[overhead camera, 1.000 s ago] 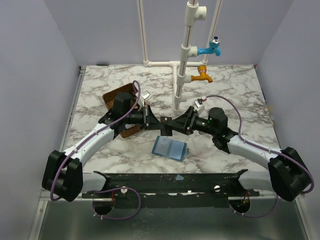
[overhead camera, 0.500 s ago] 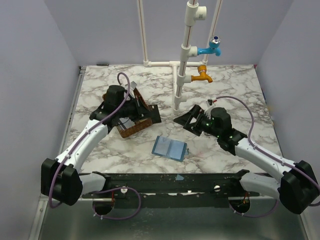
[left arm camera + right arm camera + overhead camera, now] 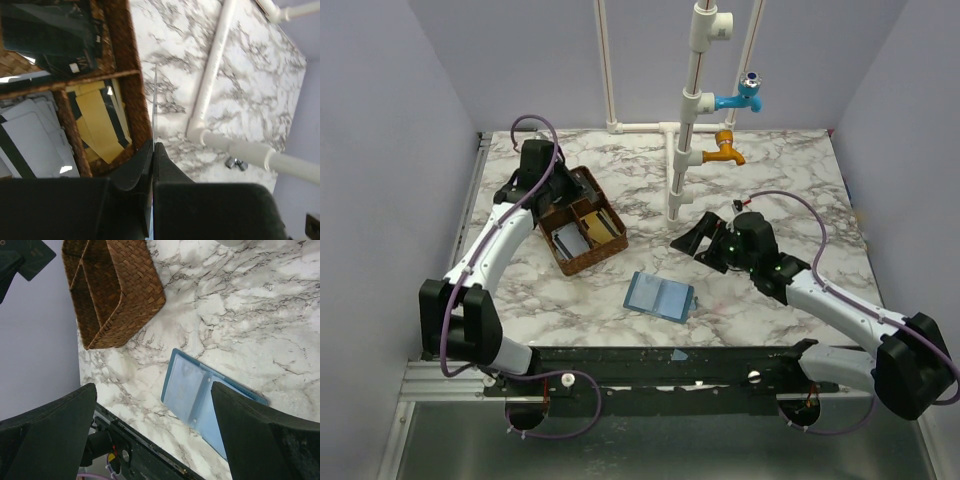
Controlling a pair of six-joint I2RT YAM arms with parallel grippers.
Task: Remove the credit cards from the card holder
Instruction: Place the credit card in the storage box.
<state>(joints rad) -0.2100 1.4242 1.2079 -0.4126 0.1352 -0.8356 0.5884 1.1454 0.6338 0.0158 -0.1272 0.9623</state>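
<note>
The blue card holder lies open and flat on the marble near the front middle, also visible in the right wrist view. My left gripper hangs over the brown basket, shut on a thin credit card seen edge-on above the basket's rim. My right gripper is open and holds nothing, poised right of and behind the holder; its jaws frame the holder's left half from above.
The basket holds pale cards, yellow cards and a dark item. A white pipe stand with a blue tap and an orange tap rises behind the middle. Walls enclose three sides.
Both grippers met above the holder a second ago. The right gripper opened and drew back right; the left arm swung back left over the basket with the card.
</note>
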